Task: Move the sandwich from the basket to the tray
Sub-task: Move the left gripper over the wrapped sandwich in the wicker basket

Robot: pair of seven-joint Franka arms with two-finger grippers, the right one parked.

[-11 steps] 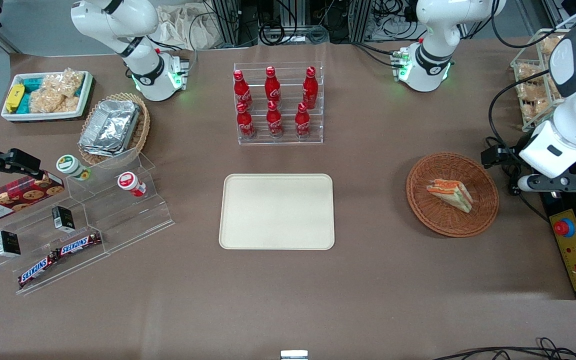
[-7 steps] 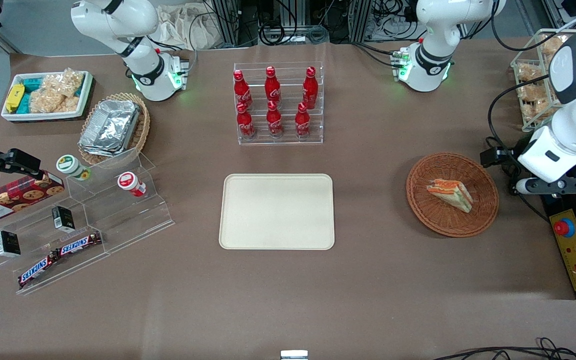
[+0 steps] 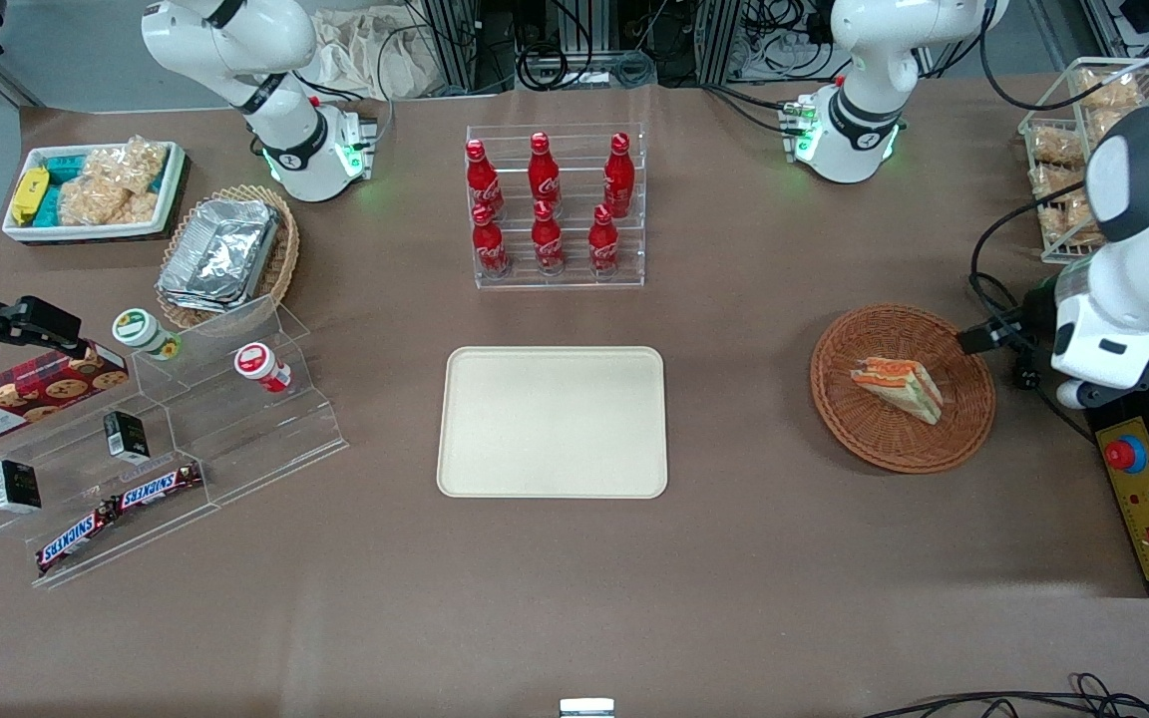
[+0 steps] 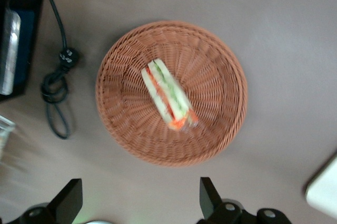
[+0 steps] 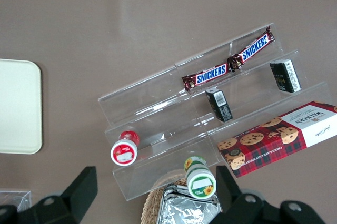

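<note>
The brown worktop [image 3: 754, 558] carries the bare tray [image 3: 553, 422] at the middle. At three o'clock sits the basket [image 3: 902, 387], the sandwich [image 3: 900, 386] inside. The end effector [image 4: 139, 203], spread wide and holding nothing, has slid closer, so grabbing comes next.

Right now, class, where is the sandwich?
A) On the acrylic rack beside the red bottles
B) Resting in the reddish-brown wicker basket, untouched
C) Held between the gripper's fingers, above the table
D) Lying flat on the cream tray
B: the sandwich lies in the basket, while the gripper is above the table beside the basket, fingers open and holding nothing, and the tray has nothing on it.
</note>
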